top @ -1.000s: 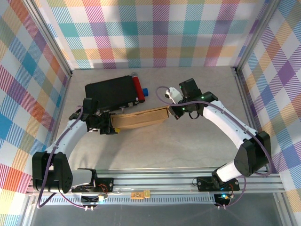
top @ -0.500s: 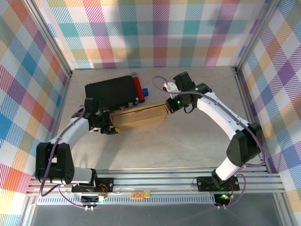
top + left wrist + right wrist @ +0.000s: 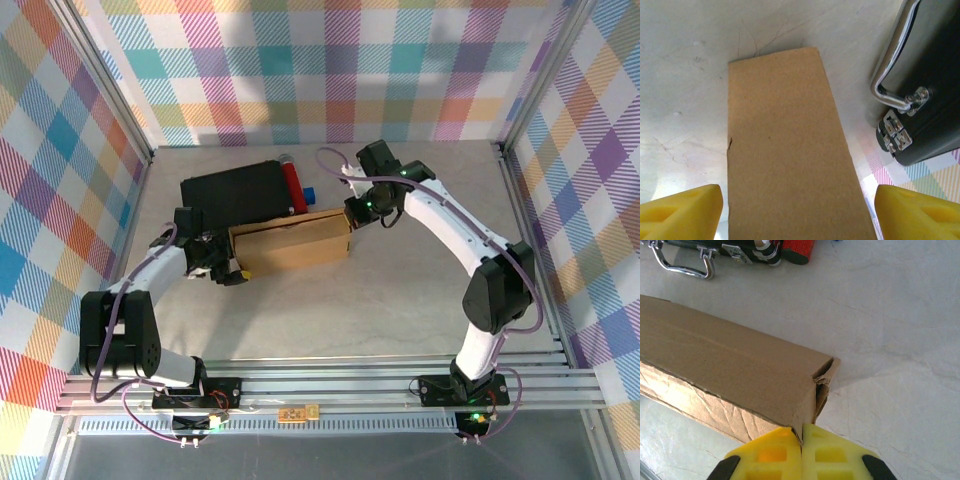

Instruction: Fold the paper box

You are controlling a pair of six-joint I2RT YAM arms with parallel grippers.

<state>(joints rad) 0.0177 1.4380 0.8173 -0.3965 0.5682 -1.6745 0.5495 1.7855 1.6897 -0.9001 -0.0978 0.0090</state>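
two yellow fingers (image 3: 771, 456) of your right gripper (image 3: 801, 452) are pressing together on a thin cardboard edge at the end corner of the paper box (image 3: 725, 365). the two fingers (image 3: 682, 210) of your left gripper (image 3: 800, 212) are standing spread wide, one to each side of the box's other end, and neither is visibly touching it; from overhead you are bracketing the box end to end. it is lying towards the back of the table (image 3: 400, 300), just in front of the black case (image 3: 235, 195) with the red cylinder (image 3: 292, 186) along its side.

most of the folding is looking done, as far as you can judge; the sheet is already standing as a long closed shape with a flat top panel and a creased side wall. what is remaining is the right end, where the corner is gaping and a flap is sitting crumpled rather than tucked flush; the left end is running off the edge of your left wrist view, so you cannot tell whether it is closed.

the table is showing pale grey, mottled and faintly veined; bright plaid walls (image 3: 330, 70) are closing in the back and both sides; an aluminium rail (image 3: 330, 385) is running along the near edge by your arm bases.
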